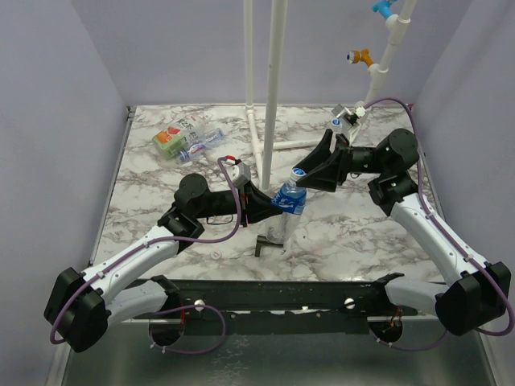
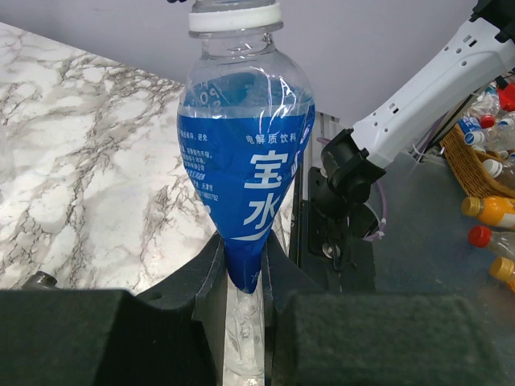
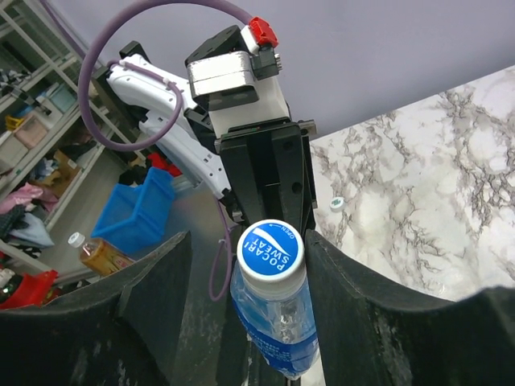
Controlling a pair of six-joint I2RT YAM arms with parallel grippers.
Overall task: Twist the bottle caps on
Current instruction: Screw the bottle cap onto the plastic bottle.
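Wearing its blue-and-white cap, the blue-labelled bottle is pinched around its body by the left gripper near the middle of the marble table. The right gripper stands spread around the cap, with gaps on both sides. Two other bottles lie at the far left.

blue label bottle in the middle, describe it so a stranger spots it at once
On the marble table, look just in front of the white pipes. The bottle is held upright in the left gripper, with a blue-topped cap, whereas the other bottles lie flat at the far left.
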